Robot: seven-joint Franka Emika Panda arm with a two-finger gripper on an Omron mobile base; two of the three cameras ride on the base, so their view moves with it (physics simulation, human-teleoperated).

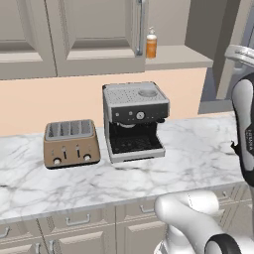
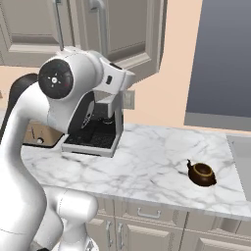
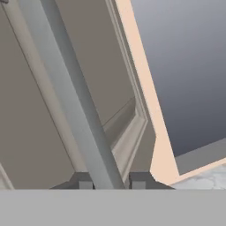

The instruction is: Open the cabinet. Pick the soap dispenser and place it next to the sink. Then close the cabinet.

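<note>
The tool [image 3: 111, 183] was clamped on the door's handle [image 3: 70, 97]; pulling along the door's arc would suit, toward 6 o'clock.

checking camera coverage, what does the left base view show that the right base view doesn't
Left base view alone: the soap dispenser on the open cabinet's shelf, and the whole toaster.
Right base view alone: a small brown teapot on the counter, the sink edge at far right, and a wall outlet.
Both: the espresso machine, the marble counter and the cabinet doors with bar handles.
</note>
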